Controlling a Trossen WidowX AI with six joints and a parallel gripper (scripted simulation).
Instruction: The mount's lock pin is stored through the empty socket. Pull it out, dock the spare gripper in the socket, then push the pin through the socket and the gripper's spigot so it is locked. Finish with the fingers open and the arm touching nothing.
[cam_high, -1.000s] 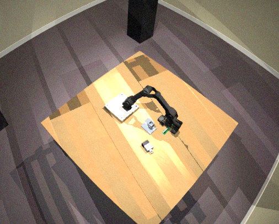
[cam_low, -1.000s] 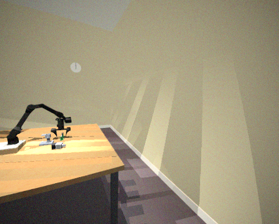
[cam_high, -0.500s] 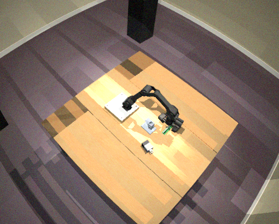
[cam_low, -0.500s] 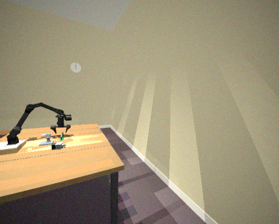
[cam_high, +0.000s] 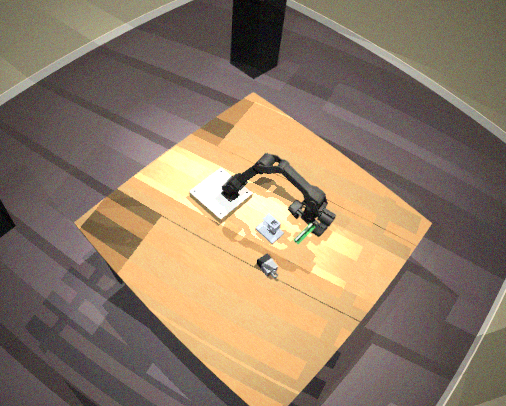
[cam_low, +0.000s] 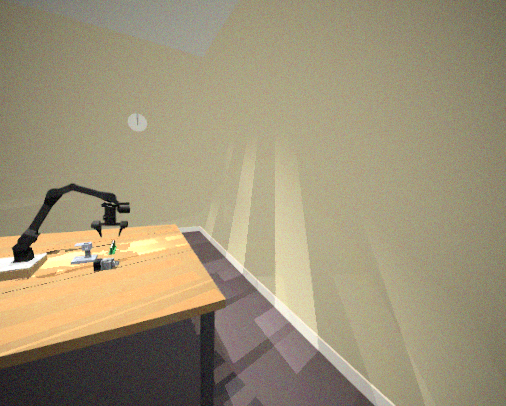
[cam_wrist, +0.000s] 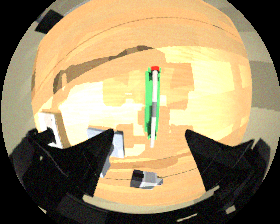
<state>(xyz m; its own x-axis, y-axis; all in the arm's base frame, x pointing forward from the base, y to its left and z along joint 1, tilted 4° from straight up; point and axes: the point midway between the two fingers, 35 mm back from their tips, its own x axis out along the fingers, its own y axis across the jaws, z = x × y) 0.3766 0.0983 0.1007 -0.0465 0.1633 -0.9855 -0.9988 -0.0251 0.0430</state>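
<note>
The lock pin (cam_wrist: 154, 90), a pale and grey rod with a red head, lies along a green cradle (cam_wrist: 148, 95) (cam_high: 299, 240) (cam_low: 112, 248) on the table, out of the socket. My gripper (cam_wrist: 150, 133) (cam_low: 110, 235) (cam_high: 308, 220) is open and empty, above the cradle and touching nothing. The grey mount (cam_high: 271, 225) (cam_low: 87, 247) stands beside the cradle, toward the arm's base; its base plate shows in the wrist view (cam_wrist: 118, 145), partly behind a finger. The spare gripper (cam_high: 268, 265) (cam_low: 106, 265) (cam_wrist: 144, 179), black and grey, lies on the table apart from the mount, its spigot pointing away from the arm's base.
The arm's white base plate (cam_high: 212, 201) (cam_wrist: 49, 125) lies behind the mount. The wooden table (cam_high: 210, 300) (cam_low: 125, 300) carries everything. Patches of bright light and shadow cross its top around the mount and cradle.
</note>
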